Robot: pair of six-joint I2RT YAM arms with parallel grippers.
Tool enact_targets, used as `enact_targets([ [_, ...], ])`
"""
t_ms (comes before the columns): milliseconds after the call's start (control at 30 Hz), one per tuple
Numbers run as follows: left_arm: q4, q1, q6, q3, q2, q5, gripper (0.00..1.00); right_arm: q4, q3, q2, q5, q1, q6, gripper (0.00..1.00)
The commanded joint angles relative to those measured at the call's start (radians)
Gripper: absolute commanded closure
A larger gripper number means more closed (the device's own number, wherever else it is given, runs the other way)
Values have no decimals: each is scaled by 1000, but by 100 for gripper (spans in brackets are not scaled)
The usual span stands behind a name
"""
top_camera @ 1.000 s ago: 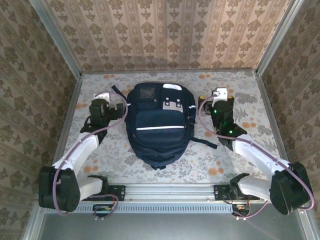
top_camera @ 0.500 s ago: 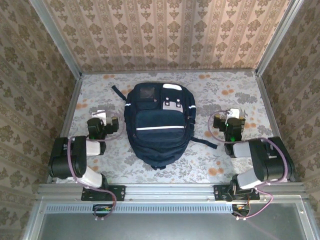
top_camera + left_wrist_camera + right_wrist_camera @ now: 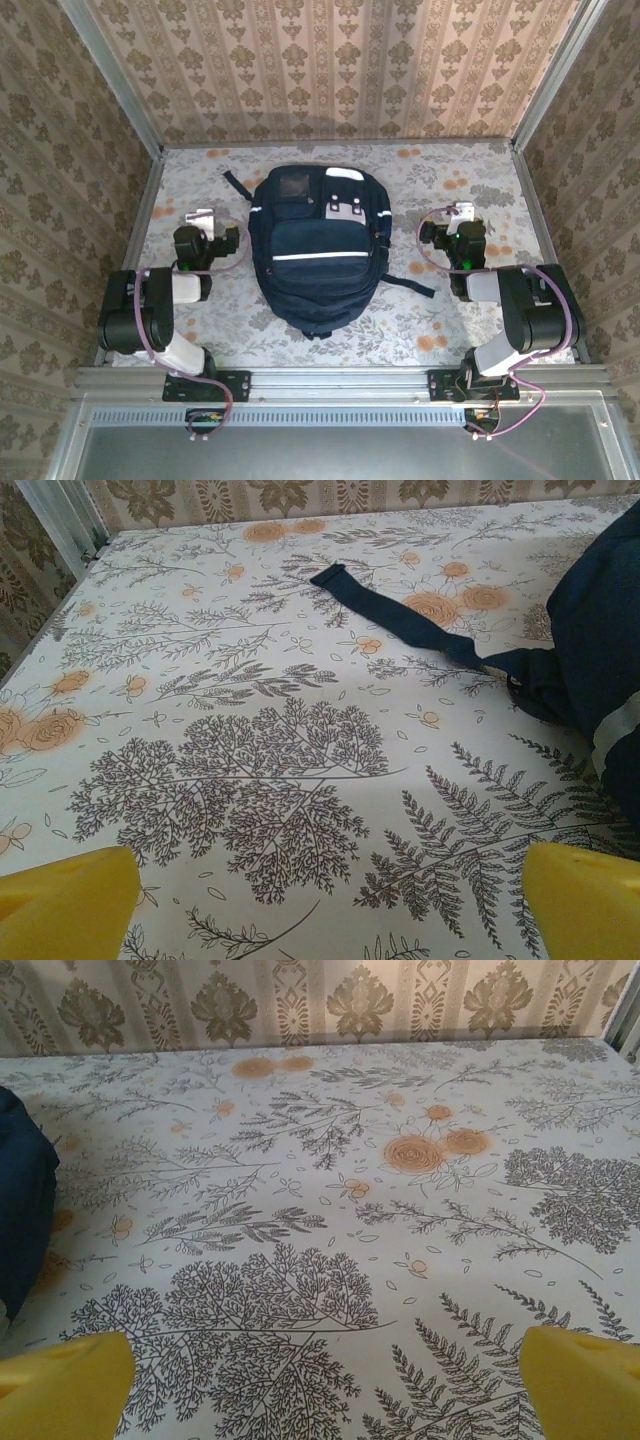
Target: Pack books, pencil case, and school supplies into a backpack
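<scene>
Starting at the left, the left gripper (image 3: pixel 322 905) hung low over the floral table (image 3: pixel 450 320), its yellow fingers (image 3: pixel 65 905) spread wide and holding nothing. Ahead of it and to its right, a loose navy strap (image 3: pixel 400 615) trailed across the cloth, well apart from the fingers. That strap ran to the backpack (image 3: pixel 318 250), which lay flat in the middle of the table between the two arms with its white-grey patch (image 3: pixel 345 205) facing up. From above its zips looked drawn, though that view was too coarse to be sure. On the right, the right gripper (image 3: pixel 325 1385) was likewise parted and empty over the table, with an edge of the backpack at its left. I judged the packing done, and the step in hand a parking of both folded arms. To do it well, each arm should draw straight back from the bag, with the left one minding the strap so that nothing snags.
</scene>
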Motion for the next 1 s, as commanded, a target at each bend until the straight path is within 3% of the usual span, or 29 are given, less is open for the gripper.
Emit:
enact_targets([
  [0, 0, -4, 21, 10, -6, -3, 0, -9, 1, -4, -31, 2, -12, 0],
  [967, 3, -10, 25, 8, -8, -12, 0, -8, 1, -3, -18, 12, -18, 0],
])
